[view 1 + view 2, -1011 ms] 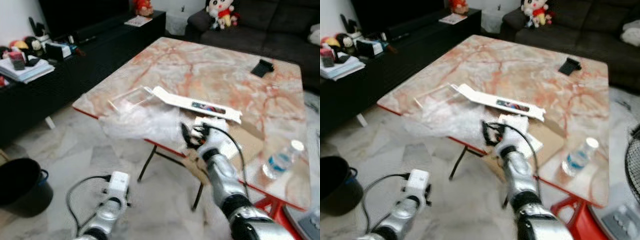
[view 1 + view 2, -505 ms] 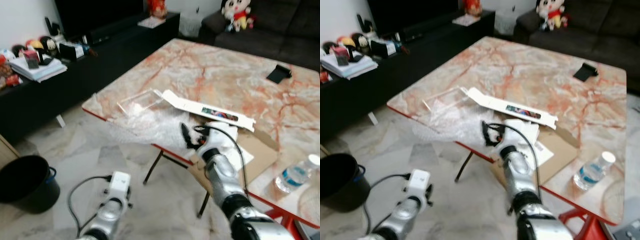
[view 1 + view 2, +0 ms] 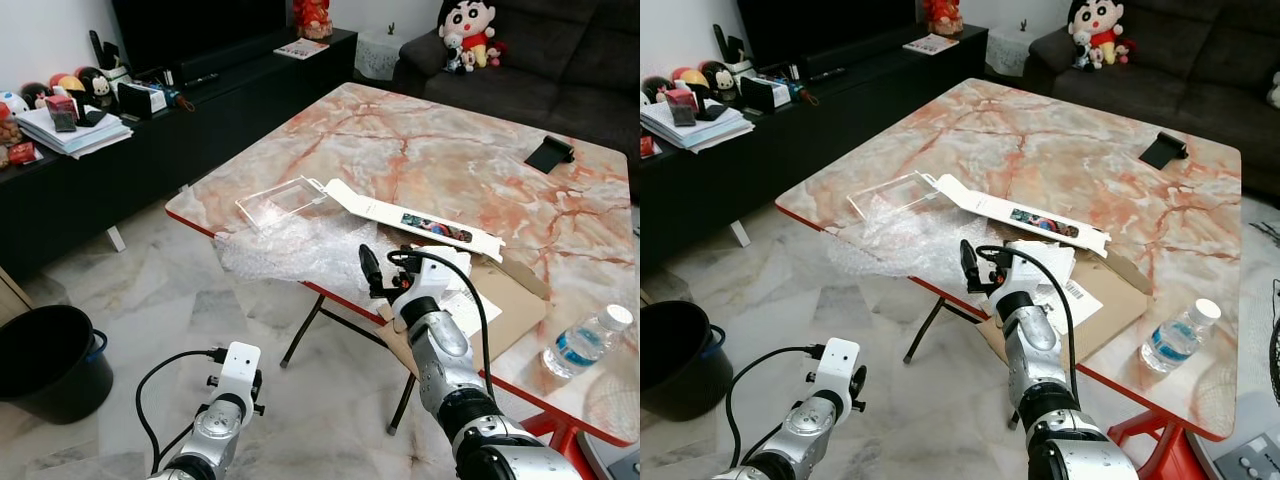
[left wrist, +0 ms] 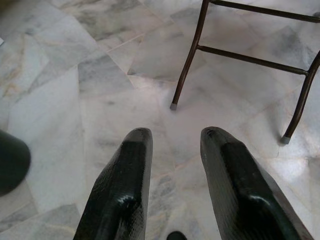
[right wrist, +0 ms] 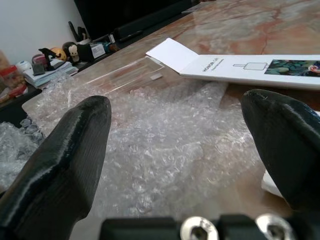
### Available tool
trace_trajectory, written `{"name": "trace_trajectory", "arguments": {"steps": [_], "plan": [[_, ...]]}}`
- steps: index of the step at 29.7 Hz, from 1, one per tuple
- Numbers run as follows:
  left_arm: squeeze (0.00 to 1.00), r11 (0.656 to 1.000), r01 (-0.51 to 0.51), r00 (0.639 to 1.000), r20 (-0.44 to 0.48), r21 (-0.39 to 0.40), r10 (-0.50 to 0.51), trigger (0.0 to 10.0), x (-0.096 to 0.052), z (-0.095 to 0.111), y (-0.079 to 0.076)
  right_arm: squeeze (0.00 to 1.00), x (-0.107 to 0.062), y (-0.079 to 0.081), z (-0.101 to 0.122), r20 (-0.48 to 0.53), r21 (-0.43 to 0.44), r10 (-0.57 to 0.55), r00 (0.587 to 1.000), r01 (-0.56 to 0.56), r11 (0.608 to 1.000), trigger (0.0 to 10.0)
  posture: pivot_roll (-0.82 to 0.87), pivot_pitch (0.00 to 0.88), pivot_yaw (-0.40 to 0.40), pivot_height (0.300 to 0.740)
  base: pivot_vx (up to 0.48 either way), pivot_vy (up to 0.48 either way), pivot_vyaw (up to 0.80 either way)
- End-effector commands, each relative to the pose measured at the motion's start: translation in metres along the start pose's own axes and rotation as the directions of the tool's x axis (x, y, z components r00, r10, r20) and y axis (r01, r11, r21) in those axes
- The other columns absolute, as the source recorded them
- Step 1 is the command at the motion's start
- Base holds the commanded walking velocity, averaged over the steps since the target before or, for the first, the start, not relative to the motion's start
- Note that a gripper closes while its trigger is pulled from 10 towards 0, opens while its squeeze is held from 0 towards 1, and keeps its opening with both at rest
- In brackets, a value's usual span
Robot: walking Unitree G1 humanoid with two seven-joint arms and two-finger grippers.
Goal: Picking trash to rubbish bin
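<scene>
right end effector (image 3: pixel 385 272): fingers spread wide, holding nothing, at the near edge of the surface (image 3: pixel 430 150), aimed at the bubble wrap (image 3: pixel 290 250); one finger (image 5: pixel 60 160) on either side of the wrap in the wrist view, not touching it.
left end effector (image 4: pixel 172 175): hangs low at near left over the floor (image 4: pixel 100 100), fingers apart, nothing between them; a surface leg (image 4: pixel 187 55) ahead of it.
bubble wrap: lies on the near left corner of the surface, spilling over the edge.
clear tray (image 3: pixel 280 200): just beyond the wrap, touching it.
white box (image 3: pixel 415 215): long, flat, right of the tray, far side of the right end effector.
paper (image 3: pixel 465 305) and cardboard (image 3: pixel 510 300): right of the right end effector, near edge.
bottle (image 3: pixel 585 340): near right, standing on the surface.
bin (image 3: pixel 45 360): black, on the floor far left, well apart from the surface.
vs 1.0 s ago: whole view has shifted and sharpened, so the camera moved; right end effector still at the wrap's edge, just as wide; trash lies as before.
</scene>
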State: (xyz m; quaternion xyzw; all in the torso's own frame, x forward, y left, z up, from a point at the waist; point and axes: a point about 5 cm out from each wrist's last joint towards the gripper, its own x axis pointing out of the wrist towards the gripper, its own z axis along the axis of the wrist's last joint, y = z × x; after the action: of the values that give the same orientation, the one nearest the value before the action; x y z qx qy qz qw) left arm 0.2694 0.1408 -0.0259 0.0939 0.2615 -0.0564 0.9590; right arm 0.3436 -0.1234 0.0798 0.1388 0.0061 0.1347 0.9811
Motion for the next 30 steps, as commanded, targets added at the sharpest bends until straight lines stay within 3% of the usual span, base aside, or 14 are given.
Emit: {"name": "trace_trajectory", "arguments": {"steps": [1,14,17,18,19,20,23,26,30], "plan": [[0.00,1.000,0.000,1.000,-0.007,-0.015,0.000,10.0,-0.001,-0.002,-0.001,1.00,0.003,0.000,0.008,0.031,0.001,0.010,0.999,-0.011,1.000,10.0,-0.07,0.037,-0.057,0.740,0.000,0.000,0.00],[0.00,1.000,0.002,1.000,-0.008,-0.019,-0.002,10.0,-0.001,-0.002,-0.002,1.00,0.003,0.001,0.008,0.029,-0.001,0.024,0.999,-0.024,1.000,10.0,-0.07,0.038,-0.063,0.740,0.000,0.000,0.00],[0.00,1.000,0.001,1.000,-0.008,-0.020,-0.002,10.0,-0.001,-0.002,-0.002,1.00,0.004,0.003,0.009,0.022,-0.051,0.038,0.999,-0.037,0.998,10.0,-0.07,0.038,-0.063,0.740,0.000,0.000,0.00],[0.00,1.000,0.002,1.000,-0.008,-0.020,-0.002,10.0,-0.001,-0.002,-0.002,0.82,0.004,0.005,0.009,0.019,-0.084,0.052,0.998,-0.050,0.995,10.0,-0.07,0.038,-0.063,0.740,0.000,0.000,0.00],[0.00,1.000,0.002,1.000,-0.008,-0.020,-0.002,10.0,-0.001,-0.002,-0.002,0.82,0.005,0.006,0.009,0.017,-0.105,0.061,0.998,-0.059,0.993,10.0,-0.07,0.038,-0.063,0.740,0.000,0.000,0.00],[0.00,1.000,0.002,1.000,-0.008,-0.020,-0.002,10.0,-0.001,-0.002,-0.002,0.00,0.005,0.010,0.010,0.022,-0.138,0.085,0.996,-0.082,0.987,10.0,-0.07,0.038,-0.063,0.740,0.000,0.000,0.00],[0.00,1.000,0.002,1.000,-0.007,-0.021,-0.002,10.0,-0.001,-0.002,-0.002,0.00,0.006,0.021,0.015,0.051,-0.208,0.171,0.984,-0.157,0.965,10.0,-0.07,0.040,-0.065,0.740,0.000,0.000,0.00],[0.00,1.000,0.001,1.000,-0.007,-0.023,-0.001,10.0,-0.001,-0.003,-0.003,0.00,0.005,0.026,0.022,0.099,-0.205,0.225,0.969,-0.201,0.958,10.0,-0.07,0.041,-0.069,0.740,0.000,0.000,0.00],[0.00,1.000,-0.001,1.000,-0.008,-0.025,0.001,10.0,-0.001,-0.004,-0.002,0.00,-0.001,0.037,0.028,0.102,-0.327,0.371,0.923,-0.321,0.889,10.0,-0.07,0.041,-0.069,0.740,0.000,0.000,0.00]]}}
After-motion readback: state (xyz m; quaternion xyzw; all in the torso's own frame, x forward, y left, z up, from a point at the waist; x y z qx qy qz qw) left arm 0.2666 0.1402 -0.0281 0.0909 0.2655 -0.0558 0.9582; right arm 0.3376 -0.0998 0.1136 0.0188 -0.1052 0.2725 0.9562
